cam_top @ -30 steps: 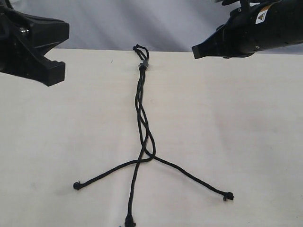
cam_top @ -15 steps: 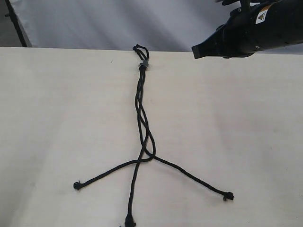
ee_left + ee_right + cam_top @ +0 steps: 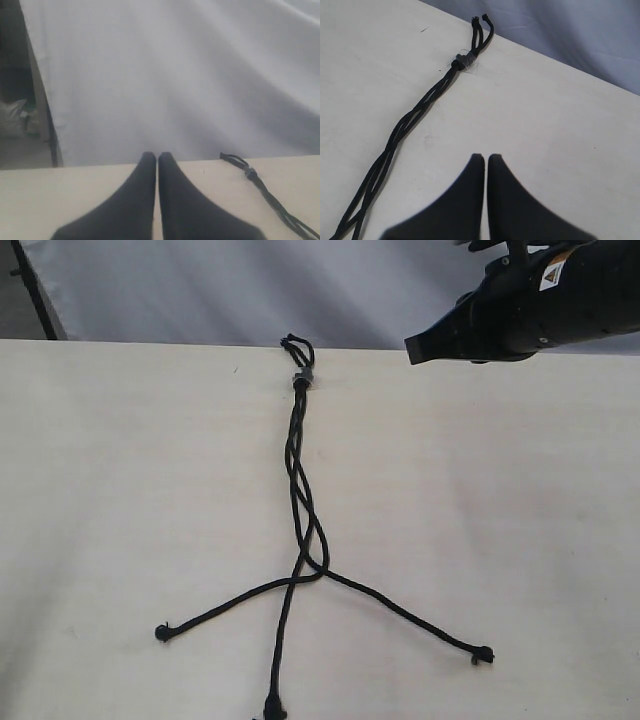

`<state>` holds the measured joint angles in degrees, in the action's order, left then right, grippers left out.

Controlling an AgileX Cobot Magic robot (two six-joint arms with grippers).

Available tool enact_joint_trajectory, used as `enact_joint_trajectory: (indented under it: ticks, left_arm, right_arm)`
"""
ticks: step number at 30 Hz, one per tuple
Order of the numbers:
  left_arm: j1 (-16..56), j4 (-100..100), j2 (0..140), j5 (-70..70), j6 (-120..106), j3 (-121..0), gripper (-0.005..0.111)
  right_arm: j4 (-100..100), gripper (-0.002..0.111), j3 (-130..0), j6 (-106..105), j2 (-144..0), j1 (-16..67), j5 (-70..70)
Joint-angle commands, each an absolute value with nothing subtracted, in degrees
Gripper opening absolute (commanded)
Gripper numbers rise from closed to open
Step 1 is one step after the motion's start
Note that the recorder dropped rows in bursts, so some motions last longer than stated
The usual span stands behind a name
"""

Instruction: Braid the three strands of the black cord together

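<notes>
**LEFT FINGERS WITHDRAWN FROM THE WORK AREA, BRAID PARTLY FORMED**

1. Change to note. One second ago the left fingers [image 3: 147, 172] hung over the far left of the tabletop [image 3: 120, 490] in the exterior view. They had left that view half a second ago and are absent from it now. The left wrist view shows them pressed together, holding nothing, at the far edge and aimed at the white backdrop [image 3: 175, 75].

2. Unchanged items. The right fingers [image 3: 476, 172] are at the far right, as in both earlier frames. They too are together and empty, above the tabletop and beside the far end of the cord.

3. Position of the work. The black cord [image 3: 298, 480] lies down the middle of the tabletop and has not shifted. Its loop [image 3: 296, 343] and grey band [image 3: 303, 379] sit at the far edge. From the band the three strands [image 3: 305, 530] run toward you in a loose interlace. Past the last crossing they splay apart. One knotted end lies near left [image 3: 161, 633], one near centre [image 3: 272, 706] and one near right [image 3: 483, 654].

4. Meaning for the task. Treat the braid as incomplete, because the long free tails are uncrossed. Neither pair of fingers touches a strand, so no crossing is in progress. Expect that a further crossing will require a fresh approach to one of the outer tails.
</notes>
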<state>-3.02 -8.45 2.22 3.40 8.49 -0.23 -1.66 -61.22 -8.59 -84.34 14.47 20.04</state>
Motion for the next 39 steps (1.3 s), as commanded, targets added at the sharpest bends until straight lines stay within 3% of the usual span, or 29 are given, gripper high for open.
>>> enact_joint_trajectory:
  ticks: [1,9,39]
  left_arm:
    - [-3.2,-5.3,1.9,-2.1,7.8,0.0,0.003]
    - [-3.2,3.7,1.9,-8.3,-3.3,0.0,0.003]
    - [-3.2,2.1,1.7,-10.9,0.0,0.0,0.003]
  right_arm:
    - [-1.8,0.003,-61.2,-8.3,-84.2,14.2,19.5]
    - [-1.8,0.003,-61.2,-8.3,-84.2,14.2,19.5]
    - [-1.8,0.003,-61.2,-8.3,-84.2,14.2,19.5]
